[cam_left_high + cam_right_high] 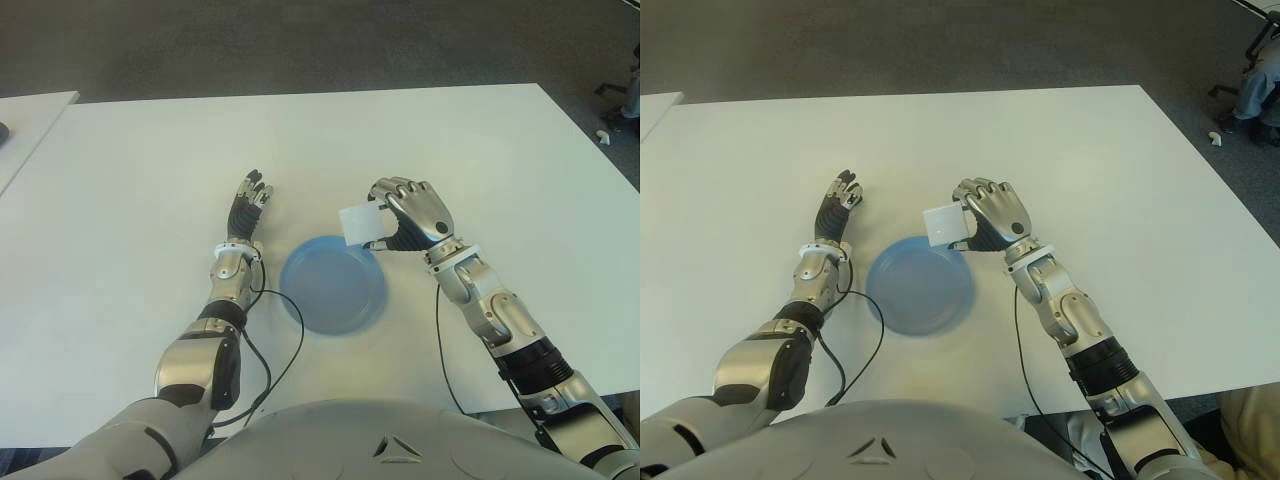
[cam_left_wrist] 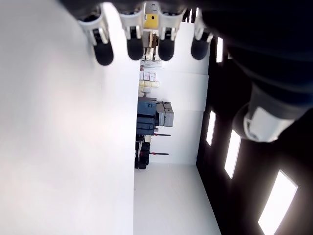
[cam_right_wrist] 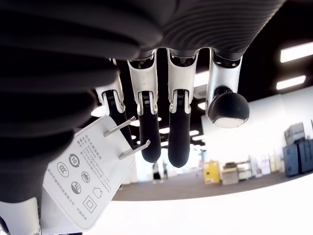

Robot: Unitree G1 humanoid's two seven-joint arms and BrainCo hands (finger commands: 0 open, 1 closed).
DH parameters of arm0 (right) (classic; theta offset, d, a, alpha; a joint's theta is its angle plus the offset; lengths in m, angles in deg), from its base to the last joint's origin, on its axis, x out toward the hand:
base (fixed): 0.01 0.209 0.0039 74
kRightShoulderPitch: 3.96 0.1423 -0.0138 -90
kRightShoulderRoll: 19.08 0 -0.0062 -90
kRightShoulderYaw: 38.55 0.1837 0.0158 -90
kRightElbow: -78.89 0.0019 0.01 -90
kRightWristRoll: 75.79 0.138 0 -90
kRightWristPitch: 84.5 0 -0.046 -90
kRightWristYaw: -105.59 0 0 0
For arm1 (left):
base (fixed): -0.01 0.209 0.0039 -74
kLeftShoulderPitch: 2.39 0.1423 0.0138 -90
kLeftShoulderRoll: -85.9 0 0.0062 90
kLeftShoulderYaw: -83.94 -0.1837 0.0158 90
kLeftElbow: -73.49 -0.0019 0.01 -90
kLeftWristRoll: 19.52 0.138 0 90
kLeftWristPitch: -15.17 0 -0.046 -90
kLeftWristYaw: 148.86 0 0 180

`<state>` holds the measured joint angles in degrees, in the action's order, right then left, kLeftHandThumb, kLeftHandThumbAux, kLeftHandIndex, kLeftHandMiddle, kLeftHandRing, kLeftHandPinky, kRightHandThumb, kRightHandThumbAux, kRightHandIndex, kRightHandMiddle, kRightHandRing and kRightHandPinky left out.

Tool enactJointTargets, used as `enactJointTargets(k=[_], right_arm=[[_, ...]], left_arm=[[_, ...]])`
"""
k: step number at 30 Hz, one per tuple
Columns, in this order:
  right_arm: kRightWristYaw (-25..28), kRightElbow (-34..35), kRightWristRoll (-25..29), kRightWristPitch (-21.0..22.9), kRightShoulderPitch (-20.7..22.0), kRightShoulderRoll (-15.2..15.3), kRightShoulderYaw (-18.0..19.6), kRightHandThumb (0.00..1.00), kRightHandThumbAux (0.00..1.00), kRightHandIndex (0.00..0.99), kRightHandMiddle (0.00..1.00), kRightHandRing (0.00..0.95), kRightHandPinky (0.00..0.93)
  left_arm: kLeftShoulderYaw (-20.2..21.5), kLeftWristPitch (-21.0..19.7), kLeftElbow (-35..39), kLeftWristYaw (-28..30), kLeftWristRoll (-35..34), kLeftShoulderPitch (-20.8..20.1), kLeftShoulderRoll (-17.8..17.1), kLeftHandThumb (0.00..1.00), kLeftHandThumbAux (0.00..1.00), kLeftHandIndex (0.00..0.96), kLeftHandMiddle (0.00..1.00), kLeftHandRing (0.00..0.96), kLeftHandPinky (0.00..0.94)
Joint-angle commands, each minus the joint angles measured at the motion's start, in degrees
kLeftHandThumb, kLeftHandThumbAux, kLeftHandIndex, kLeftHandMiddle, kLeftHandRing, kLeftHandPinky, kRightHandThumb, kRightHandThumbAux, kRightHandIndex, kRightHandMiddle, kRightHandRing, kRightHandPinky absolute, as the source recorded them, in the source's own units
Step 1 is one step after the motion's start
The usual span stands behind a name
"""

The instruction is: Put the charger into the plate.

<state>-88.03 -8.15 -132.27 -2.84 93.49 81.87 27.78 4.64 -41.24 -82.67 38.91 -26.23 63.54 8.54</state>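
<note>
My right hand (image 1: 395, 215) is shut on the white charger (image 1: 360, 224), a square block held just above the far right rim of the blue plate (image 1: 333, 285). In the right wrist view the charger (image 3: 88, 181) shows its printed face and two metal prongs, pinched between thumb and curled fingers (image 3: 149, 127). The plate lies flat on the white table (image 1: 140, 170) near its front edge. My left hand (image 1: 247, 210) shows to the left of the plate, fingers stretched out straight and holding nothing.
A black cable (image 1: 268, 370) runs from my left forearm along the table in front of the plate. Another white table's corner (image 1: 30, 110) shows at far left. Dark floor lies beyond the table's far edge.
</note>
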Motion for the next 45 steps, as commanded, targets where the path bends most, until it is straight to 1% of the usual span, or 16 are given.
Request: enactJointTargets(k=[1, 8, 9, 10, 11, 12, 13, 14, 15, 18, 19, 20, 23, 26, 32, 45], right_arm=[[1.24, -1.43, -1.03, -0.28, 0.05, -1.48, -2.01, 0.750, 0.705, 0.441, 0.879, 0.878, 0.869], [3.29, -1.08, 1.51, -0.90, -1.16, -3.08, -2.85, 0.748, 0.705, 0.441, 0.864, 0.867, 0.876], [3.31, -1.15, 2.20, -1.45, -1.18, -3.15, -2.74, 0.744, 0.703, 0.440, 0.824, 0.822, 0.810], [3.19, -1.36, 2.43, -2.01, -1.07, -3.10, -2.76, 0.742, 0.702, 0.440, 0.809, 0.806, 0.786], [3.12, -1.51, 2.51, -2.39, -0.99, -3.08, -2.75, 0.728, 0.701, 0.434, 0.726, 0.736, 0.696], [3.22, -1.69, 2.39, -2.56, -0.79, -2.97, -2.71, 0.723, 0.700, 0.431, 0.696, 0.711, 0.664], [3.31, -1.83, 2.32, -2.71, -0.66, -2.91, -2.64, 0.657, 0.561, 0.365, 0.555, 0.572, 0.553], [3.64, -2.04, 2.43, -3.02, -0.34, -2.59, -2.46, 0.613, 0.471, 0.321, 0.463, 0.481, 0.480], [3.87, -2.19, 2.51, -3.27, -0.12, -2.37, -2.32, 0.561, 0.391, 0.242, 0.326, 0.344, 0.368], [4.32, -3.11, 3.69, -5.06, 0.19, -1.04, -1.52, 0.503, 0.305, 0.146, 0.166, 0.186, 0.235], [4.37, -3.60, 4.39, -5.97, 0.16, -0.38, -1.13, 0.475, 0.268, 0.093, 0.106, 0.119, 0.150], [4.63, -3.67, 5.51, -6.91, -0.05, 0.06, -0.71, 0.458, 0.244, 0.059, 0.067, 0.076, 0.096], [4.74, -4.04, 7.47, -8.77, -0.24, 0.28, -0.14, 0.419, 0.204, 0.019, 0.022, 0.024, 0.031], [4.68, -4.76, 9.13, -10.63, -0.09, 0.48, 0.26, 0.395, 0.182, 0.006, 0.007, 0.008, 0.010], [5.81, -5.35, 11.18, -12.67, 0.09, 0.94, 0.90, 0.361, 0.157, 0.000, 0.000, 0.000, 0.000], [7.31, -5.97, 12.52, -14.65, 0.43, 1.66, 2.18, 0.323, 0.129, 0.000, 0.000, 0.000, 0.000]], left_arm=[[-0.49, -7.66, -6.48, -1.35, 1.29, 6.24, 1.56, 0.000, 0.538, 0.075, 0.052, 0.055, 0.097], [-0.39, -7.37, -6.17, -0.68, 0.92, 6.57, 1.97, 0.000, 0.519, 0.068, 0.046, 0.048, 0.097], [-0.38, -7.43, -6.14, -0.56, 0.88, 6.61, 2.00, 0.000, 0.527, 0.066, 0.045, 0.047, 0.097], [-0.37, -7.51, -6.11, -0.41, 0.82, 6.64, 2.01, 0.000, 0.530, 0.065, 0.044, 0.046, 0.096], [-0.35, -7.55, -6.08, -0.31, 0.79, 6.66, 2.02, 0.000, 0.537, 0.064, 0.042, 0.044, 0.091], [-0.36, -7.58, -6.08, -0.28, 0.78, 6.66, 2.04, 0.000, 0.540, 0.063, 0.041, 0.044, 0.089], [-0.37, -7.60, -6.08, -0.28, 0.79, 6.65, 2.06, 0.000, 0.545, 0.061, 0.040, 0.043, 0.084], [-0.38, -7.61, -6.08, -0.29, 0.80, 6.66, 2.06, 0.000, 0.548, 0.060, 0.039, 0.042, 0.082], [-0.39, -7.62, -6.07, -0.30, 0.80, 6.67, 2.06, 0.000, 0.553, 0.060, 0.039, 0.041, 0.079], [-0.45, -7.68, -6.07, -0.44, 0.87, 6.67, 2.07, 0.000, 0.557, 0.059, 0.038, 0.040, 0.075], [-0.49, -7.72, -6.07, -0.53, 0.93, 6.65, 2.09, 0.000, 0.560, 0.059, 0.038, 0.039, 0.074], [-0.56, -7.84, -6.08, -0.63, 1.01, 6.63, 2.08, 0.000, 0.561, 0.059, 0.038, 0.039, 0.073], [-0.76, -7.93, -6.09, -0.92, 1.21, 6.60, 2.11, 0.000, 0.558, 0.059, 0.036, 0.037, 0.070], [-1.03, -7.70, -6.11, -1.14, 1.49, 6.60, 2.12, 0.000, 0.553, 0.060, 0.036, 0.037, 0.069], [-1.07, -7.56, -6.10, -0.87, 1.44, 6.54, 2.24, 0.000, 0.540, 0.061, 0.036, 0.034, 0.061], [-1.25, -7.85, -5.97, -0.47, 1.40, 6.56, 2.50, 0.000, 0.532, 0.071, 0.038, 0.030, 0.069]])
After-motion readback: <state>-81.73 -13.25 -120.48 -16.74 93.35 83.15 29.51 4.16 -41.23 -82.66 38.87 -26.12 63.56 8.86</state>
